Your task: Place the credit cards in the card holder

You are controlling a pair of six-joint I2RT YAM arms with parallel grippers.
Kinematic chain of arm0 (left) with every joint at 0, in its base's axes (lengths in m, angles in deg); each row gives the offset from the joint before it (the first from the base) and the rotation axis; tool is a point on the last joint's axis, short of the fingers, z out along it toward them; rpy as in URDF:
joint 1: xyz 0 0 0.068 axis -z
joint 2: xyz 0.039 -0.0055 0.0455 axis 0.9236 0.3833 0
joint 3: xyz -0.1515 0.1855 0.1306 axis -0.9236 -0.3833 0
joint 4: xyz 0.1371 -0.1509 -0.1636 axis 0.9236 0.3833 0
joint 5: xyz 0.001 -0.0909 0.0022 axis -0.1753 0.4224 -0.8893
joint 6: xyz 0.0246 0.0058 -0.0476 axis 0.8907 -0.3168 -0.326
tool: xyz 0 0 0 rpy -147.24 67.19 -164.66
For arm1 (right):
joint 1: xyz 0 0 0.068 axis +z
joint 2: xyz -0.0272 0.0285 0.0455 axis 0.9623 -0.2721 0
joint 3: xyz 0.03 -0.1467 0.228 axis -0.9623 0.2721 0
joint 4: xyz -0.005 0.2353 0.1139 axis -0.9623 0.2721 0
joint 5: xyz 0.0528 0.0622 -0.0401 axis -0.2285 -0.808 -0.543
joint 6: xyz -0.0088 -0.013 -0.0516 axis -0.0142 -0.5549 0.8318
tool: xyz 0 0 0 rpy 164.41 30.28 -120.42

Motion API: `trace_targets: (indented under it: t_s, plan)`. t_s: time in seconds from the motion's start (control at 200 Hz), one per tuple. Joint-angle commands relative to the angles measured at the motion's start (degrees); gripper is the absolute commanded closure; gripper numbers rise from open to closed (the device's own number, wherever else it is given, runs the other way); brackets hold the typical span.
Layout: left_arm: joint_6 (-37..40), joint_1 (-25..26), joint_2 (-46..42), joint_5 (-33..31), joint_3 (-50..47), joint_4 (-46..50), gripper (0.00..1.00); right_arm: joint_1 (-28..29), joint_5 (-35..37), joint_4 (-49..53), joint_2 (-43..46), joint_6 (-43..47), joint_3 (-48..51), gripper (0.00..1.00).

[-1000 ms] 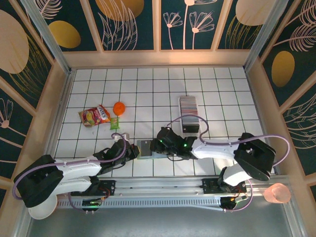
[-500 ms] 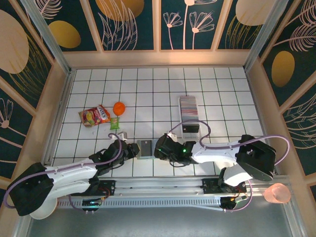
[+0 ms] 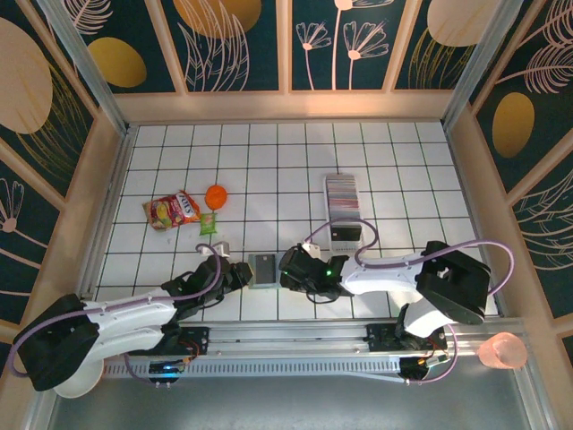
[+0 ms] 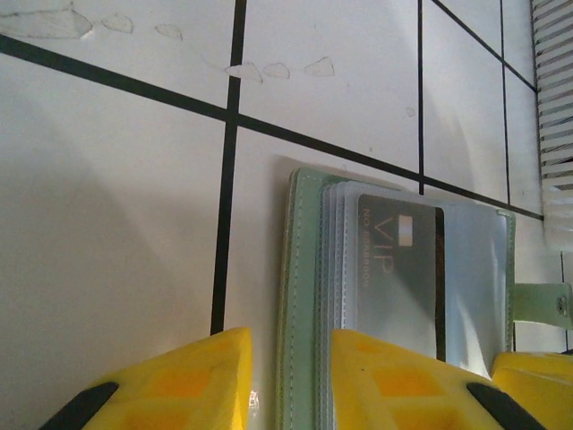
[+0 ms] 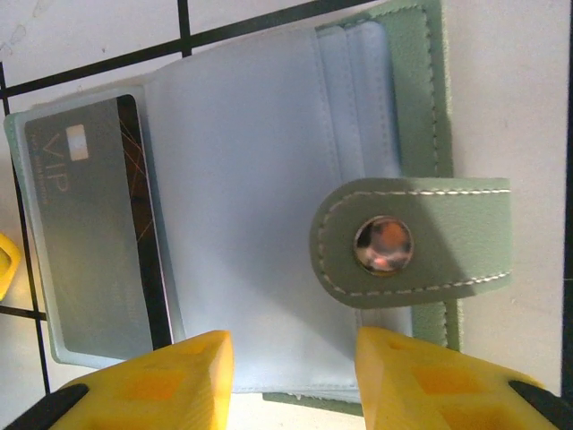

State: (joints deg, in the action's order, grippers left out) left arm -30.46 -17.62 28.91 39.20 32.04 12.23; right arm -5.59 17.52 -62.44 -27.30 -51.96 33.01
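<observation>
Yellow right hand (image 5: 288, 349) over card holder (image 5: 260, 170)

The left arm (image 3: 134, 309) and right arm (image 3: 394, 267) stretch low and inward from their bases, bringing the left gripper (image 3: 240, 271) and right gripper (image 3: 288, 269) near each other, pointing toward one another, each with yellow fingers (image 4: 170, 385) parted, apparently only partway.

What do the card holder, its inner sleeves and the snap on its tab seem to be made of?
Card holder: likely faux leather, matte sage green, stitched edges. Inner sleeves: seemingly soft frosted plastic; the VIP card shows through. Snap: apparently polished metal, it reflects light.
</observation>
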Motion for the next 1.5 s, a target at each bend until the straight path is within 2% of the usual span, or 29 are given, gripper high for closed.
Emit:
trace_targets:
  t_s: [0.0, 0.02, 0.065, 0.45, 0.931, 1.136, 1.491]
  plan:
    - [0.8, 0.2, 0.5, 0.6, -0.7, -0.6, 0.72, -0.1, 1.1, -0.7, -2.2, -0.5, -1.1, 0.56]
    - [0.7, 0.2, 0.5, 0.5, -0.6, -0.6, 0.72, 0.0, 1.1, -0.9, -2.5, -0.6, -1.3, 0.53]
    - [0.8, 0.2, 0.5, 0.5, -0.7, -0.6, 0.72, -0.1, 0.8, -1.5, -3.0, -0.5, -1.6, 0.52]
    - [0.2, 0.2, -1.4, -1.1, -1.6, 0.7, 0.76, 0.0, -2.2, -11.8, -5.7, -1.3, -2.9, 0.52]
    - [-0.3, 0.2, -3.8, -2.2, -2.7, 1.9, 0.78, 0.5, -1.8, -11.7, -4.1, -1.2, -4.3, 0.54]
    - [-0.5, 0.2, -4.2, -2.4, -2.7, 2.3, 0.78, 0.5, -2.8, -15.2, -4.7, -1.3, -4.1, 0.54]
    - [-2.4, 0.2, -9.6, -6.5, -3.5, 7.1, 0.82, 0.5, -6.5, -22.4, -7.2, -1.0, -4.6, 0.55]
